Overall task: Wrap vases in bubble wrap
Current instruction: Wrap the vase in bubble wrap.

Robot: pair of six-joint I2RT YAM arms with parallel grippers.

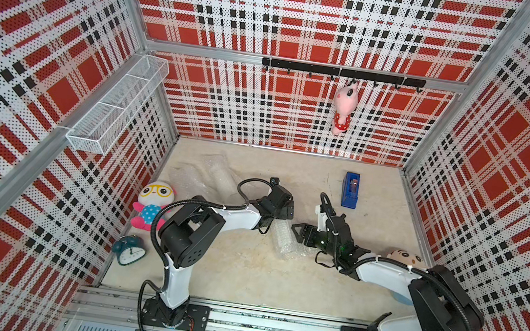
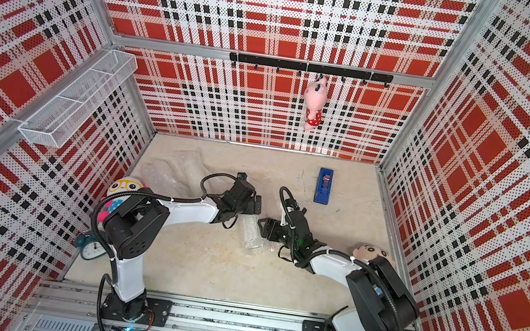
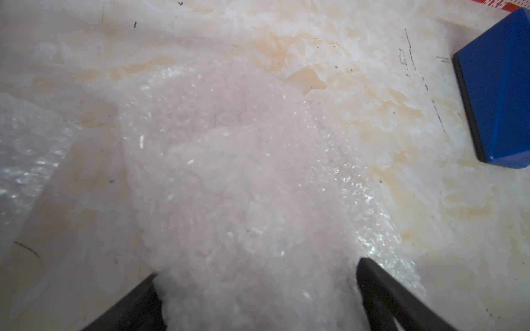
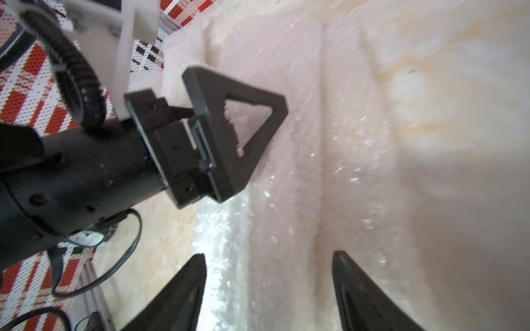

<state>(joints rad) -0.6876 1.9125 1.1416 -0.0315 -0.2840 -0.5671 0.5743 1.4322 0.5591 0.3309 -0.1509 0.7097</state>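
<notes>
— Plastic wrap is lying rolled into a bundle [image 1: 283, 244] mid-table, right between both grippers. Its long axis is running from the back wall toward the arm bases, and it is lying flat on the table [image 1: 240, 276].

— Is a vase showing inside?

— The wrap is hiding it, so I cannot tell which end is pointing where.

— What are the wrist views adding?

— The left wrist view is showing the left gripper [image 3: 258, 269] with jaws spread wide, straddling the bundle. The right wrist view is showing the right gripper [image 4: 269, 255] with jaws apart over a ridge of wrap, plus one left finger [image 4: 209, 94] hovering above.

— And the top views?

— Only they are showing the loose sheets [image 1: 200, 172] at the table's far left and the whole tape dispenser [image 1: 350, 190], which is standing well apart to the right.
</notes>
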